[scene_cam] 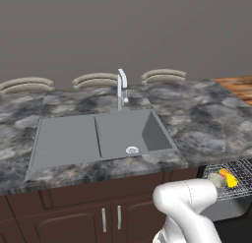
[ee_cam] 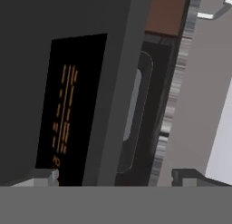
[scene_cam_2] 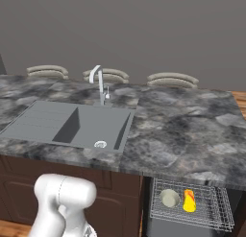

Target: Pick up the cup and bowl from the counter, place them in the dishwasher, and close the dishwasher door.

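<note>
Grey wall backs the long marbled counter (scene_cam_2: 182,130), whose inset grey sink (scene_cam: 98,136) with its faucet (scene_cam: 121,87) sits toward the left end, above brown cabinets (scene_cam: 88,212). Below the counter's right front edge the dishwasher (scene_cam_2: 192,226) stands open, its wire rack (scene_cam_2: 211,212) pulled out; in it lie a pale bowl (scene_cam_2: 169,198) and, just beside it, a yellow-and-orange cup (scene_cam_2: 189,201). Seen from the hand, the gripper (ee_cam: 115,177) is spread wide and empty, close to the dishwasher door (ee_cam: 68,82), a dark panel.

Faucet (scene_cam: 121,88) behind grey sink (scene_cam: 69,138)
</note>
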Available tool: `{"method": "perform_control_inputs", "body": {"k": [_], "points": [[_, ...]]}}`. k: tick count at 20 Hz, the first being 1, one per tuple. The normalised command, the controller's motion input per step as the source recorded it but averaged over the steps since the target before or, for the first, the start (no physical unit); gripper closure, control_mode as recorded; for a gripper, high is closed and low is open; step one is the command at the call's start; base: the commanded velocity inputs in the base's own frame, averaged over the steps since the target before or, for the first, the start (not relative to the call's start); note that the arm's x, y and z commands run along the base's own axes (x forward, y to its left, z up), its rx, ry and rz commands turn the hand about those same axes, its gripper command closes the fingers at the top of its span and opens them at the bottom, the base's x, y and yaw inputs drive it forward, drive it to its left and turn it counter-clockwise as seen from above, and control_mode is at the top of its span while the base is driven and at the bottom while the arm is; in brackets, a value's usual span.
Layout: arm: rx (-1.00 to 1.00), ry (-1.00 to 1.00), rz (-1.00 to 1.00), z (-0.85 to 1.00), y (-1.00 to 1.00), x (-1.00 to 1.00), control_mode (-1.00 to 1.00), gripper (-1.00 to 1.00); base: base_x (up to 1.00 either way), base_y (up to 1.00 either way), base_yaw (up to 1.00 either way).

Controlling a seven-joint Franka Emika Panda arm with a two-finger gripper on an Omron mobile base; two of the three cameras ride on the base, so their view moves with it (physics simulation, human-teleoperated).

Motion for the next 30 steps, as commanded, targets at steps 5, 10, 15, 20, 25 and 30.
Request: {"method": "perform_control_inputs", "body": {"k": [5, 10, 15, 20, 25, 30], "points": [[-0.16, -0.13, 0.1, -0.73, -0.17, -0.33, -1.0, -1.0, 0.0, 0.0, 0.0], [-0.19, -0.11, 0.1, -0.8, -0.06, -0.18, -1.0, -1.0, 0.0, 0.0, 0.0], [-0.21, -0.1, 0.12, -0.95, -0.08, -0.1, -1.0, -1.0, 0.0, 0.0, 0.0], [-0.21, -0.11, 0.13, -1.0, -0.14, -0.2, -1.0, -1.0, 0.0, 0.0, 0.0], [-0.21, -0.09, 0.13, -1.0, -0.13, -0.11, -1.0, -1.0, 0.0, 0.0, 0.0], [-0.14, -0.12, 0.07, -1.0, -0.08, 0.0, -1.0, -1.0, 0.0, 0.0, 0.0]]}}
